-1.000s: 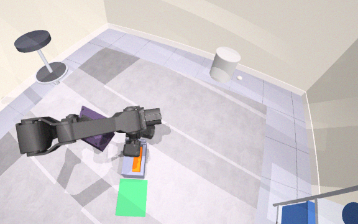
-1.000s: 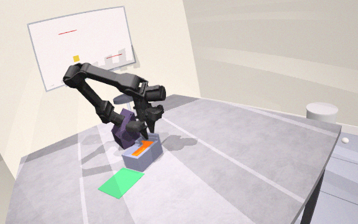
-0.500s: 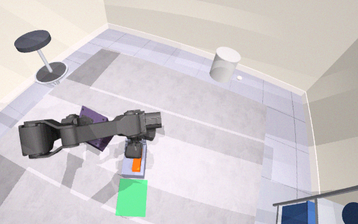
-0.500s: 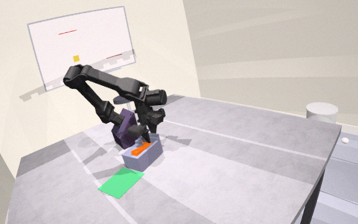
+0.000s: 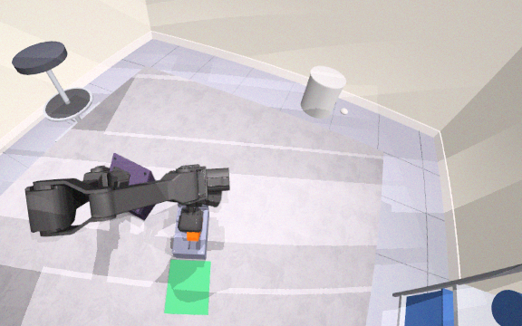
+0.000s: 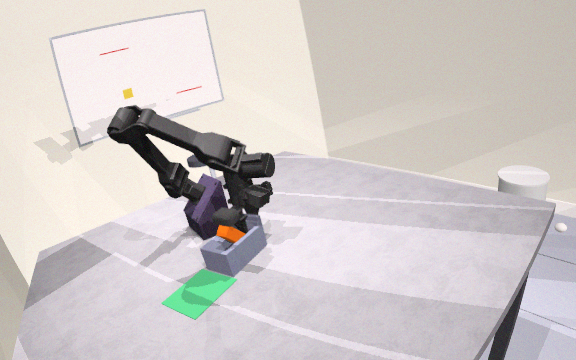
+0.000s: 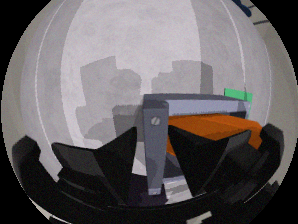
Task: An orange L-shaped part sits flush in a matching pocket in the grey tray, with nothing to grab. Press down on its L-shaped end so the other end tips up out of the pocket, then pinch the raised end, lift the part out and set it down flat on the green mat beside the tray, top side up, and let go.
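The orange L-shaped part point(image 5: 193, 235) point(image 6: 230, 233) point(image 7: 215, 126) is tilted in the grey tray point(image 5: 188, 254) point(image 6: 218, 259) point(image 7: 155, 150). Its end nearer the mat is raised out of the pocket, with the dark pocket showing under it. My gripper point(image 7: 152, 129) points down at the tray's far end, fingers part open and holding nothing. In the wrist view the tray's end wall stands between the fingers: one is outside the tray, the other inside, over the part's L-shaped end. The contact itself is hidden. The green mat point(image 5: 188, 281) point(image 6: 199, 295) point(image 7: 238, 94) lies in front of the tray with nothing on it.
A purple block point(image 5: 134, 177) point(image 6: 213, 200) stands by the arm's base, behind and left of the tray. The forearm passes above it. In the top view, a stool point(image 5: 40, 57), a white bin point(image 5: 326, 91) and a rack with blue things point(image 5: 426, 310) stand beyond the table.
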Action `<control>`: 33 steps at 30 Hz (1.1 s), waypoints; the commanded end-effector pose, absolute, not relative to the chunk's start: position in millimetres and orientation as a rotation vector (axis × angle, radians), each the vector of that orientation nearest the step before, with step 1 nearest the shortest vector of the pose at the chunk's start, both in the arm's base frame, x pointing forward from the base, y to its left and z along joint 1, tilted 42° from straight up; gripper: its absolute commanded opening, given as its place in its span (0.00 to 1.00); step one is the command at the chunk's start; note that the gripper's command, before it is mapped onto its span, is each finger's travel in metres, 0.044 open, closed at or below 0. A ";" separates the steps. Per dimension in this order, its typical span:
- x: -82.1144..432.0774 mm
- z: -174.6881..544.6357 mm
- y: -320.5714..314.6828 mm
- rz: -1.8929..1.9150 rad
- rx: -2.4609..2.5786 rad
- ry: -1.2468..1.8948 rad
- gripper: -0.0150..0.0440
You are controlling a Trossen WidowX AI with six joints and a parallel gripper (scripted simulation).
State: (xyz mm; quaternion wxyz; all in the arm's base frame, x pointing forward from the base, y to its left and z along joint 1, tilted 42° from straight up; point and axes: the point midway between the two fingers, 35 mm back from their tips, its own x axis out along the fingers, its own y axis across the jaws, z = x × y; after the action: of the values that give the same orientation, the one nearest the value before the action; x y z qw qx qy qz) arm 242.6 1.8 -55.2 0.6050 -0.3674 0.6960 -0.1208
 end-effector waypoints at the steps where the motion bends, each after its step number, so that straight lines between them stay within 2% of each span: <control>1: 240.5 -55.9 -1.6 -0.283 -0.861 1.615 0.56; 28: 236.1 -53.0 16.4 -0.282 -0.860 1.615 0.56; 33: 242.0 -25.0 39.4 -0.278 -0.857 1.615 0.56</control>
State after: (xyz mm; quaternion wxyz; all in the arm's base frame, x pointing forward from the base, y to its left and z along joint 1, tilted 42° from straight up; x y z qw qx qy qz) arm 234.7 22.3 -42.8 0.5928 -0.3751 0.7024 -0.1209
